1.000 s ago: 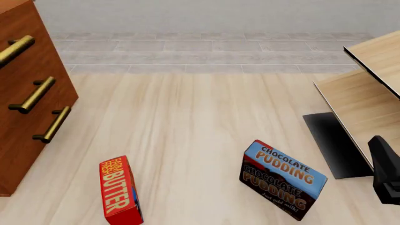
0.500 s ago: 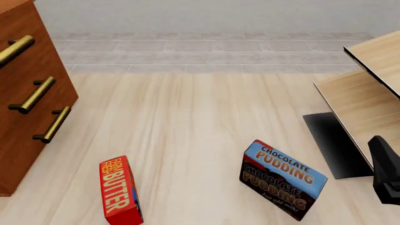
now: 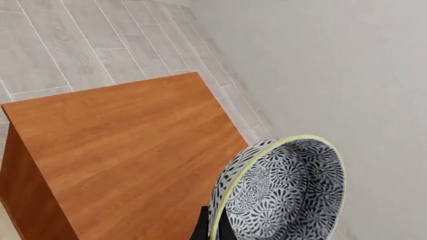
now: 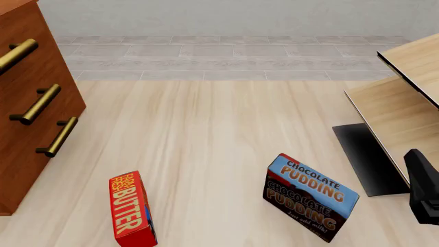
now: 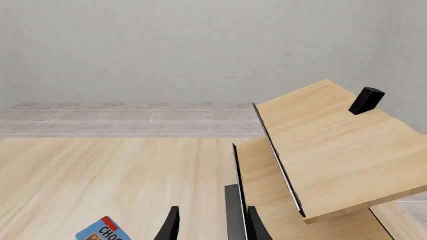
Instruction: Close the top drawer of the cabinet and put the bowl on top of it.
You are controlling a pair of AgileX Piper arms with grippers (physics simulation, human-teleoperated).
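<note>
Very little of the robot shows. At the lower right edge of the front view, the right arm [image 4: 424, 189] appears as a matte black, angular block with flat faces and hard edges. In the right wrist view, the right end effector [image 5: 212, 226] shows two slim black fingers [image 5: 169, 227], angular with pointed tips, at bottom centre. In the left wrist view, only two black fingers of the left end effector [image 3: 203, 227] are visible at the bottom edge.
</note>
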